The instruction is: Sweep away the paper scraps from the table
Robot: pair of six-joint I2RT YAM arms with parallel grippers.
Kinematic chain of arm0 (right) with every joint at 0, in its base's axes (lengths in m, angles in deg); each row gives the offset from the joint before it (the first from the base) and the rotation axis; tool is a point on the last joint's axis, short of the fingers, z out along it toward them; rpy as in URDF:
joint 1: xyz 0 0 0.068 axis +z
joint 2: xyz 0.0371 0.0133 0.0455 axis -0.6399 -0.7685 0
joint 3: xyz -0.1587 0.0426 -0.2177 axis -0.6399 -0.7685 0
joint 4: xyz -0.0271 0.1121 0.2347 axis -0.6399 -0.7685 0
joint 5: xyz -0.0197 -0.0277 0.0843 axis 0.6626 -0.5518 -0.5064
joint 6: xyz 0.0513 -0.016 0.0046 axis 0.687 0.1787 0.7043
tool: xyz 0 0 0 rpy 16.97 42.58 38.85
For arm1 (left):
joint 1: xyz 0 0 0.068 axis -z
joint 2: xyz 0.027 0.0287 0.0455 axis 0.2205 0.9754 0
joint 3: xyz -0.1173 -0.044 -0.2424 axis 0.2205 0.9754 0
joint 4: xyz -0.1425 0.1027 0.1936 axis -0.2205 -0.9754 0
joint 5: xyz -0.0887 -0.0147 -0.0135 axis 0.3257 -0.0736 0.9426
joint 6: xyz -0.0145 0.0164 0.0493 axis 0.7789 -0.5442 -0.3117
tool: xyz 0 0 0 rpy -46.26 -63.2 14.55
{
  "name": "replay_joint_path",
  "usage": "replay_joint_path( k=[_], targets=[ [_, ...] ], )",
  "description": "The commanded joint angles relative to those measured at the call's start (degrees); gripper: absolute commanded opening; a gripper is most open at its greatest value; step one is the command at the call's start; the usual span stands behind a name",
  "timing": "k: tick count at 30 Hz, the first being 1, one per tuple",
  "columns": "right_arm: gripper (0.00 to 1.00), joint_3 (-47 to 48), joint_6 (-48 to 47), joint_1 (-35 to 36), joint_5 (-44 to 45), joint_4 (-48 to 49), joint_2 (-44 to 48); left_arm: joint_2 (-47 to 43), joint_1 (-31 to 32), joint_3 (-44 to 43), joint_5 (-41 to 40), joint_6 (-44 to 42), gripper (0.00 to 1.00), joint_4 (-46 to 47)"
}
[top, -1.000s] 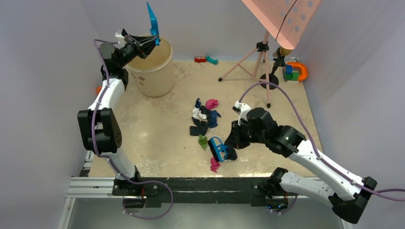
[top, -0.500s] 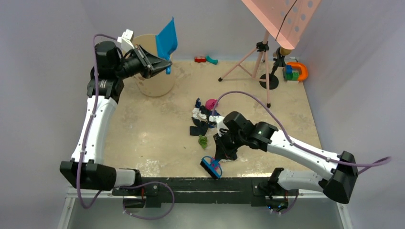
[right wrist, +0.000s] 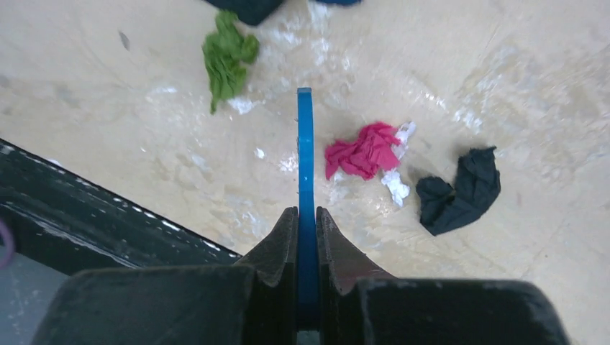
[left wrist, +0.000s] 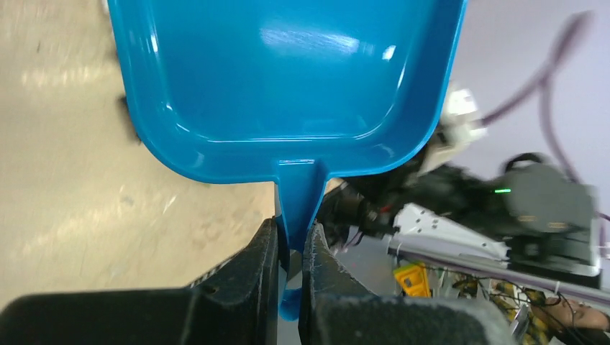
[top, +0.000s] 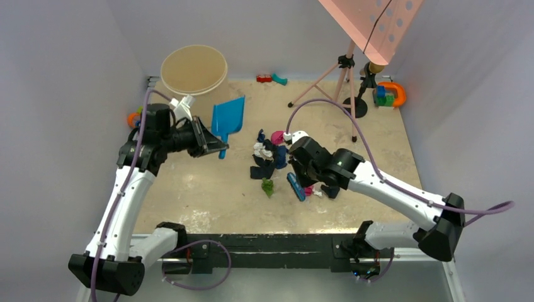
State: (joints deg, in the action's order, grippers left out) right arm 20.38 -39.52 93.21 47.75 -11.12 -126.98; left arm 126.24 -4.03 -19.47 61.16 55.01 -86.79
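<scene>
Pinching the blue hand brush (right wrist: 305, 158) by its handle, the right fingers (right wrist: 291, 219) hold it toward the counter's (top: 189, 182) near edge. Pink, white and black paper scraps (right wrist: 363, 151) lie just right of it, a green one left, and more sit mid-counter. The left fingers (left wrist: 270, 241) clamp the blue dustpan (left wrist: 288, 72) over the counter's left-middle part.

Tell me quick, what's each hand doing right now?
Left hand: closed on the handle of the blue dustpan.
Right hand: closed on the blue brush.
</scene>
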Motion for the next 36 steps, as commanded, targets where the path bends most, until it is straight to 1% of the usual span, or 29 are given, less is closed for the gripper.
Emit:
replay_joint_path(
  k=[1, 4, 7, 12, 16, 18, 20, 23, 25, 27, 30, 33, 36],
  targets=[
    [0.0, 5.44, -1.57, -0.01, 3.79, 0.48, 5.09, -5.0, 0.25, 7.99, -2.24, -7.27, 0.0, -6.2],
    [0.0, 7.01, -3.09, -0.42, 0.29, 2.38, 5.56, -8.0, 0.25, 9.68, -4.98, -11.42, 0.0, -12.14],
    [0.0, 8.52, -3.15, -1.19, -5.24, 6.7, 2.69, -10.65, 0.25, 8.6, -8.79, -14.07, 0.0, -17.24],
    [0.0, 15.19, -0.32, -1.58, -12.12, 14.24, -7.86, -14.02, 0.25, 5.95, -14.99, -15.28, 0.0, -21.28],
    [0.0, 20.55, 3.25, -1.67, -18.15, 19.73, -17.29, -15.37, 0.25, 5.64, -18.4, -16.38, 0.0, -22.89],
    [0.0, 23.27, 4.67, -1.8, -18.52, 19.99, -22.12, -15.31, 0.25, 5.9, -19.35, -17.13, 0.0, -23.63],
    [0.0, 25.15, 6.3, -2.43, -15.22, 17.83, -27.24, -15.13, 0.25, 7.31, -19.15, -17.78, 0.0, -23.52],
    [0.0, 24.53, 8.06, -5.44, -13.79, 14.87, -32.37, -14.42, 0.25, 10.37, -17.09, -18.05, 0.0, -22.04],
    [0.0, 21.1, 8.95, -8.53, -14.16, 14.72, -32.47, -13.88, 0.25, 12.48, -15.66, -18.04, 0.0, -20.91],
    [0.0, 16.89, 9.22, -11.87, -13.49, 14.91, -29.13, -13.51, 0.25, 14.44, -14.75, -17.96, 0.0, -19.72],
    [0.0, 11.51, 8.28, -15.38, -11.64, 14.73, -22.55, -12.45, 0.33, 17.09, -10.32, -18.73, 0.0, -17.02],
    [0.0, 9.94, 5.99, -17.37, -12.05, 12.67, -18.18, -10.33, 1.65, 17.76, -10.29, -19.08, 0.0, -16.45],
    [0.0, 11.0, 4.04, -17.41, -12.42, 10.8, -14.96, -9.06, 5.04, 17.41, -12.1, -18.71, 0.0, -15.42]
  ],
)
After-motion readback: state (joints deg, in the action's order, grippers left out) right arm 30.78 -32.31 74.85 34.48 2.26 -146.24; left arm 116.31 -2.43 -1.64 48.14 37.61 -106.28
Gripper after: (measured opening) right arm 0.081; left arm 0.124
